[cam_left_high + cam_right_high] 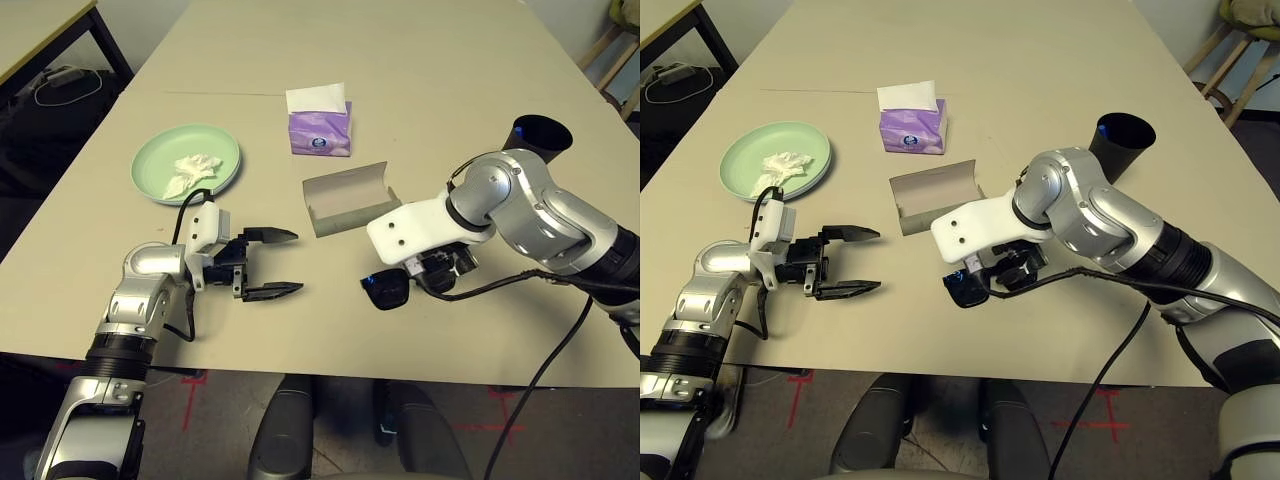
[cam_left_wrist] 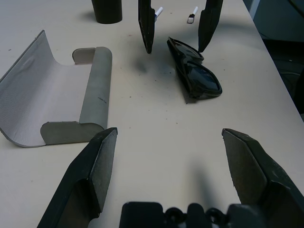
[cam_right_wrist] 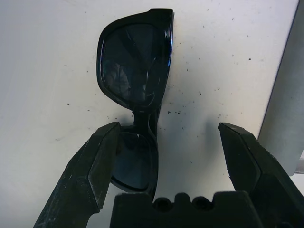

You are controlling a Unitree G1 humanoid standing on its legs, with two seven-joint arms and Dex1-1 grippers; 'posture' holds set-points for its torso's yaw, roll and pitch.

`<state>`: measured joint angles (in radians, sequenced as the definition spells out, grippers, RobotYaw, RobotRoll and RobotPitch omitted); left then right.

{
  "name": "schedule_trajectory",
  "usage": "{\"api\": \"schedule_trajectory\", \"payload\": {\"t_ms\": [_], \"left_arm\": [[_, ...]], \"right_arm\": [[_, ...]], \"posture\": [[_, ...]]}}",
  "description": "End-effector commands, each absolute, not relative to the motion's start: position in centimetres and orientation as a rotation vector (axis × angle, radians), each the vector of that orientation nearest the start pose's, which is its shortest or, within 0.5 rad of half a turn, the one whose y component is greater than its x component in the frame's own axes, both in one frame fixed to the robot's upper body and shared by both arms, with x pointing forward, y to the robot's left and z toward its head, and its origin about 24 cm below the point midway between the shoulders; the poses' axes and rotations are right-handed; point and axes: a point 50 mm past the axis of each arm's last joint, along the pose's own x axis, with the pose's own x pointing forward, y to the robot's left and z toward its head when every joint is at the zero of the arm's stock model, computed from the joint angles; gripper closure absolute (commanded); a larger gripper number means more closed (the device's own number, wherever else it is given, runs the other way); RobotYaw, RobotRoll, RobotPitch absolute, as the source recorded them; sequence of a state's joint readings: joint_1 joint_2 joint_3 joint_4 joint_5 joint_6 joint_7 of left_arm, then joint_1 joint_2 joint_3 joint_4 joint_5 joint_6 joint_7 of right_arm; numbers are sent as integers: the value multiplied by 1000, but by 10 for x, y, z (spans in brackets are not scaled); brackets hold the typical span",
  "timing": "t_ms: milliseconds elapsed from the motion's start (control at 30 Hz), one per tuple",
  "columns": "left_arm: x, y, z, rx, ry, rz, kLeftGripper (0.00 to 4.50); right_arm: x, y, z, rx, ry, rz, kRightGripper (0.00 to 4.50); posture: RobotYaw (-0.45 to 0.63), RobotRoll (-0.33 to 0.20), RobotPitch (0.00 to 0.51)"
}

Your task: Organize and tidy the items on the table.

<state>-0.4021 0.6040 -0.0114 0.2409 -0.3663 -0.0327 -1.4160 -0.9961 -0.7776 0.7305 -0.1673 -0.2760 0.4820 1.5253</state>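
Right wrist view showed the right gripper (image 3: 164,156) poised over the black sunglasses (image 3: 135,85) on the table (image 1: 420,60), its fingers spread wide and released, one fingertip (image 3: 102,156) just beside one lens while the other stood well clear over bare tabletop. The folded sunglasses lay flat near the table's front edge, just in front of the grey glasses case (image 1: 348,198), which sat open and empty. The left gripper (image 1: 268,264) hovered low over the table to the left of the case, its fingers also parted and holding nothing.

The grasp looked likely to go wrong in two ways. The sunglasses sat off-centre between the right fingers, so a close from there could push the frame sideways, or pinch a lens rather than the bridge, and let it slip. The front edge was also near, and a nudge toward it could send the sunglasses off the table.

Of the containers, the pale green plate (image 1: 186,161) at the left held the crumpled white tissue (image 1: 190,172). The black cup (image 1: 541,135) stood upright at the right, behind the right arm; its contents could not be made out. A purple tissue box (image 1: 320,130) with a white sheet standing out of it sat behind the case.
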Motion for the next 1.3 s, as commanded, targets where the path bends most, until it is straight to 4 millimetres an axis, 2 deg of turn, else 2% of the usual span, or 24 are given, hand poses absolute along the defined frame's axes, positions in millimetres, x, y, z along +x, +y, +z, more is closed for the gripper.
{"api": "schedule_trajectory", "payload": {"t_ms": [33, 633, 700, 1000, 1033, 1300], "left_arm": [[280, 206, 125, 346, -11, -1384, 39], [276, 208, 126, 349, -3, -1375, 39], [276, 208, 126, 349, -3, -1373, 0], [275, 209, 126, 348, -8, -1367, 0], [275, 209, 126, 347, -7, -1366, 0], [275, 208, 127, 348, -5, -1363, 0]], "right_arm": [[290, -106, 196, -1462, 564, 1431, 0], [288, -104, 194, -1471, 559, 1451, 0], [288, -104, 194, -1474, 560, 1454, 595], [289, -107, 187, -1490, 587, 1473, 4067], [290, -108, 187, -1494, 590, 1474, 4198], [290, -110, 186, -1497, 594, 1481, 4195]], "posture": [[305, 0, 191], [312, 0, 196], [314, 0, 196], [317, 0, 199], [317, 0, 199], [320, 0, 199]]}}
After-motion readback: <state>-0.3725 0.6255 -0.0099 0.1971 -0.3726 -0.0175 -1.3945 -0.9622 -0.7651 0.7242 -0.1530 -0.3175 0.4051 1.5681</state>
